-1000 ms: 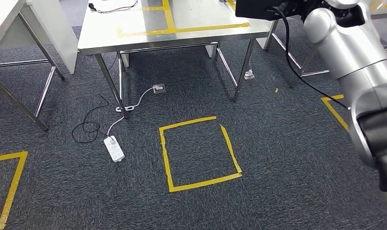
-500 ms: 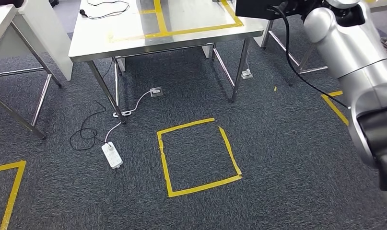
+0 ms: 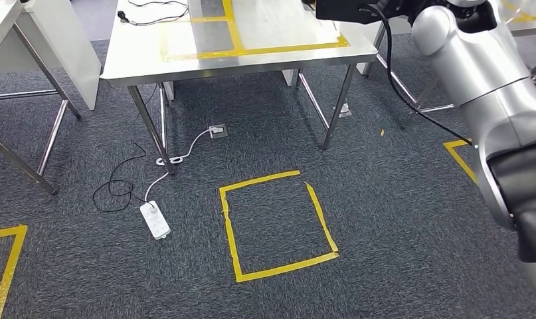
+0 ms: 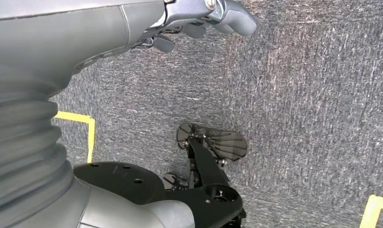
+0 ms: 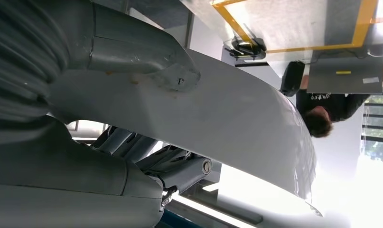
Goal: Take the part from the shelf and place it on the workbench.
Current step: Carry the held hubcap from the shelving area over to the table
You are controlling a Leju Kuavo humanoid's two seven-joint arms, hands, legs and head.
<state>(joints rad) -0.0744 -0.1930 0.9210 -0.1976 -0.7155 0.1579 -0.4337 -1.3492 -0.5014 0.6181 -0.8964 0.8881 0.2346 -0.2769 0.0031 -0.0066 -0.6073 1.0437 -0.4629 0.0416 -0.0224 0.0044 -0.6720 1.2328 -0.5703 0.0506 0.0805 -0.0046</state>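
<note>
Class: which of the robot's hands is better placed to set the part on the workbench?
Right. The right hand grips the white part, its arm raised toward the workbench; the left hand hangs empty over the carpet.

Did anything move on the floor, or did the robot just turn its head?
The whole picture shifted a little, so the camera moved, not the things. The yellow tape square, white power strip and steel table keep their places relative to each other. The right arm stays raised.
</note>
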